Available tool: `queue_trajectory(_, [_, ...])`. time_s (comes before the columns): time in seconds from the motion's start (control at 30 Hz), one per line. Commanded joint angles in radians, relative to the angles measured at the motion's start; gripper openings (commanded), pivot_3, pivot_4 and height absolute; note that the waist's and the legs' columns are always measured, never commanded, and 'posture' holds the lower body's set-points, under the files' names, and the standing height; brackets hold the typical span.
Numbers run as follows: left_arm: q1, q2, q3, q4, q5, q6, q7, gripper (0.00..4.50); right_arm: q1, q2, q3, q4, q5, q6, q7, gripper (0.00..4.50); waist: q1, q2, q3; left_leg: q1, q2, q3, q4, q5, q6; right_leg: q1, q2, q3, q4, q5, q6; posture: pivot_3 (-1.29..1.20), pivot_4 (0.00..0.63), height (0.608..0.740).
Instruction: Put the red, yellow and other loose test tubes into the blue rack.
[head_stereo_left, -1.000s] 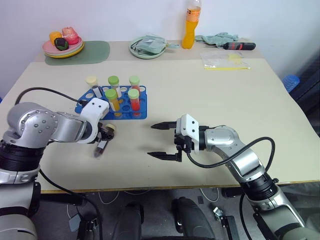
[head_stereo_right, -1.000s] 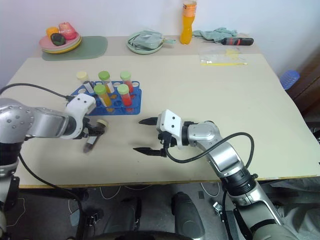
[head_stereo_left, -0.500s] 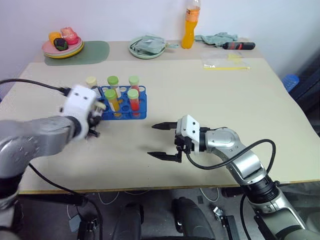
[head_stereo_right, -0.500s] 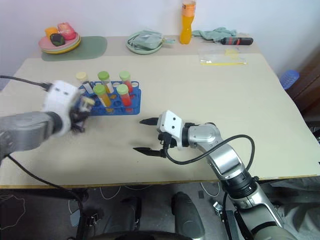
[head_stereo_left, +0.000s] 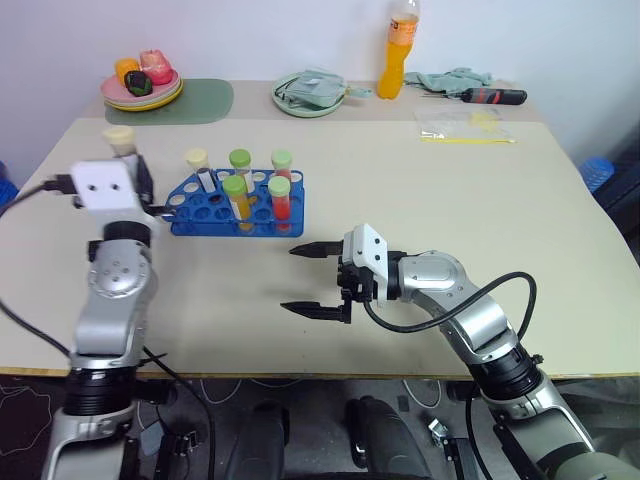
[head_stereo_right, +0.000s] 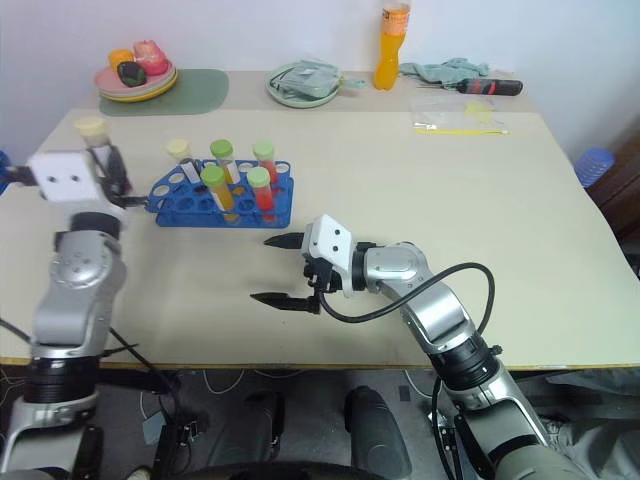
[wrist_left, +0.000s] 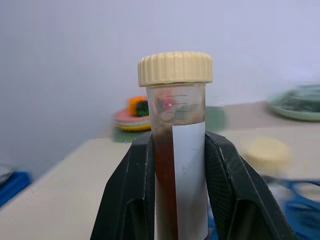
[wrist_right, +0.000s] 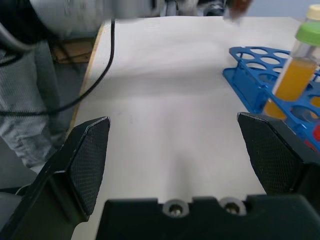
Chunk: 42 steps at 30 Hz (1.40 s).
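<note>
We count five capped tubes standing in blue rack (head_stereo_left: 235, 205). Our left gripper (wrist_left: 175, 165) clamps sixth, cream-capped dark tube (wrist_left: 175, 150), upright, left of rack. Our right gripper (head_stereo_left: 312, 280) gapes wide, empty.

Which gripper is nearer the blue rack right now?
Left. The left gripper, shut on the cream-capped tube, hangs by the blue rack's left end; the right gripper, open, sits further off, toward the table's near edge.
</note>
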Motion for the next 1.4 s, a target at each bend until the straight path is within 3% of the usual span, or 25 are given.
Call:
queue_trajectory(0.03, [-0.043,-0.033,0.005,0.043,0.045,-0.089,-0.042,1.06,0.001,-0.003,-0.022,-0.034,0.000,0.003,-0.022,4.50,-0.002,0.000,0.000,0.000,0.000,0.000,0.000,0.000,0.000,0.000,0.000,0.000,0.000,0.000,0.000,0.00,0.150,0.740])
queue_trajectory(0.5, [-0.094,-0.142,0.007,0.226,0.121,-0.176,-0.134,1.06,0.011,-0.011,-0.024,-0.048,0.002,0.002,-0.066,4.50,-0.001,0.000,0.000,0.000,0.000,0.000,0.001,0.000,0.000,0.000,0.000,0.000,0.001,0.000,0.000,0.00,0.150,0.740])
queue_trajectory(1.03, [-0.083,-0.176,0.017,0.298,0.162,-0.281,-0.165,1.06,0.014,-0.009,-0.022,-0.052,0.006,0.007,-0.075,4.50,0.001,0.000,0.000,0.000,0.000,0.000,0.001,0.000,0.000,0.000,0.000,0.000,0.001,0.000,0.000,0.00,0.150,0.740])
queue_trajectory(1.13, [-0.063,-0.191,0.031,0.265,0.148,-0.281,-0.159,2.23,0.017,-0.014,-0.025,-0.056,0.005,0.005,-0.076,4.50,0.001,0.000,0.000,0.000,0.000,0.000,0.001,0.000,0.000,0.000,0.000,0.000,0.001,0.000,0.000,0.00,0.150,0.740])
queue_trajectory(1.27, [-0.034,-0.194,0.056,0.186,0.130,-0.255,-0.154,4.20,0.017,-0.020,-0.033,-0.055,0.010,0.000,-0.071,4.50,-0.001,0.000,0.000,0.001,0.000,-0.001,0.001,0.000,0.000,0.000,0.001,0.000,0.001,0.000,0.000,0.00,0.150,0.740])
queue_trajectory(1.3, [-0.023,-0.189,0.069,0.160,0.122,-0.244,-0.151,4.44,0.013,-0.018,-0.034,-0.053,0.014,0.000,-0.071,4.50,-0.001,0.000,0.000,0.001,0.000,-0.001,0.001,0.000,0.000,0.000,0.001,0.000,0.001,0.000,0.000,0.00,0.150,0.740])
queue_trajectory(1.4, [0.010,-0.179,0.094,0.081,0.107,-0.207,-0.158,4.44,0.007,-0.018,-0.044,-0.045,0.026,-0.002,-0.061,4.50,-0.002,0.000,0.000,0.001,0.000,-0.001,0.001,0.000,0.000,0.000,0.001,0.000,0.001,0.000,0.000,0.00,0.150,0.740])
